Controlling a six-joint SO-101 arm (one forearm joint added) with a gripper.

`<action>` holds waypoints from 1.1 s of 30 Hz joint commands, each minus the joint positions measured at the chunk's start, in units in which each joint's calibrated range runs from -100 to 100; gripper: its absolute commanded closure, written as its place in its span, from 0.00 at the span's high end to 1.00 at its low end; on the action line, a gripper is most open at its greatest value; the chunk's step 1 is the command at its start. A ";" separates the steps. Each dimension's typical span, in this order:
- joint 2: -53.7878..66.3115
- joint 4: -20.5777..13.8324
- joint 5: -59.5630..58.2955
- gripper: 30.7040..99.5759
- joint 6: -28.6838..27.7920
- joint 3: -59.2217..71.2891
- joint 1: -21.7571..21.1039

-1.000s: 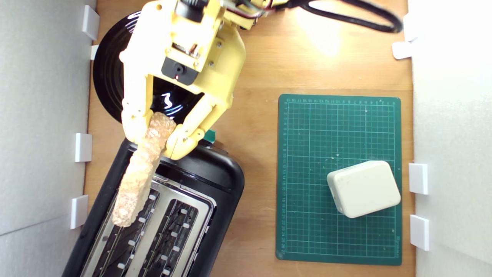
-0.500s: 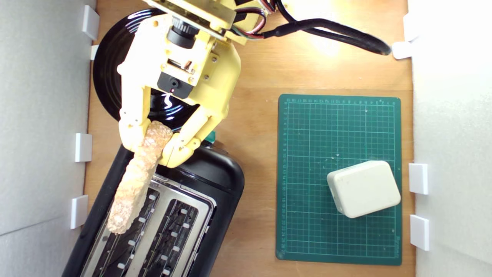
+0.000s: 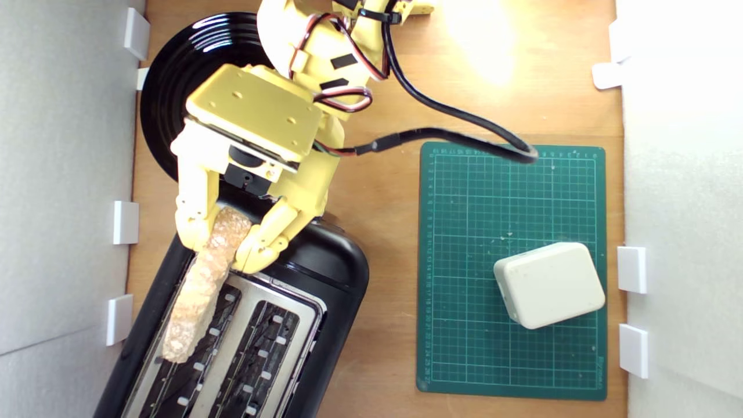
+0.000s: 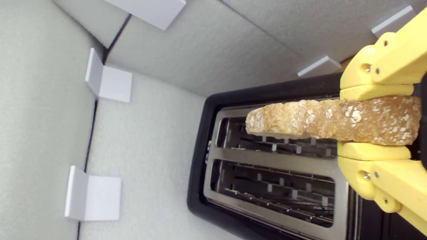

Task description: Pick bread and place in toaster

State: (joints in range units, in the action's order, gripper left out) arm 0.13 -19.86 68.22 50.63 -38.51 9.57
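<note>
My yellow gripper (image 3: 223, 247) (image 4: 375, 120) is shut on one end of the bread (image 3: 197, 290) (image 4: 313, 118), a long tan slice with a floury brown crust, held edge-up. The slice hangs over the black toaster (image 3: 331, 267) (image 4: 200, 186) with its silver top plate, lined up above the slot nearer the exterior view's left. Its free end reaches along that slot in the wrist view. I cannot tell whether the slice touches the toaster. The other slot (image 4: 277, 186) stands empty. The arm hides the toaster's lever knob.
A glossy black plate (image 3: 168, 87) lies behind the toaster, partly under the arm. A green cutting mat (image 3: 511, 191) with an off-white plastic block (image 3: 548, 284) sits at the exterior view's right. Grey foam walls with white brackets (image 3: 125, 222) close in both sides. A black cable (image 3: 464, 136) trails over the mat's corner.
The wrist has tilted forward and the gripper has moved down toward the toaster, carrying the bread lower over the slot at the exterior view's left. The cable has swung onto the mat.
</note>
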 commanded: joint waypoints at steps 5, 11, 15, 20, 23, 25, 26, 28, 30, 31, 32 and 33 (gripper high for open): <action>0.87 0.37 -2.09 0.36 -0.44 -1.75 0.27; -0.38 2.81 -2.09 0.36 -0.44 -1.75 0.67; -0.79 4.08 -2.69 0.36 -1.75 -1.66 0.67; -0.87 4.54 -3.20 0.36 -2.06 -1.57 0.75; -0.96 4.54 -3.20 0.36 -1.95 -1.57 1.88; -1.37 4.54 -3.29 0.36 -1.90 -1.57 2.92; -2.04 4.54 -3.29 0.36 -1.64 -1.75 3.65; -2.79 4.26 -3.29 0.36 -1.07 -1.93 4.86; -3.04 3.90 -3.72 0.36 -0.96 -1.93 5.91; -3.29 3.81 -5.17 0.36 -0.96 -1.93 6.47; -3.62 3.81 -6.27 0.36 -1.01 -1.93 6.63; -3.79 3.72 -6.53 0.36 -1.01 -2.02 6.63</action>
State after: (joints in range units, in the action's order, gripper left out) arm -4.41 -14.88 64.07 49.29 -38.51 14.14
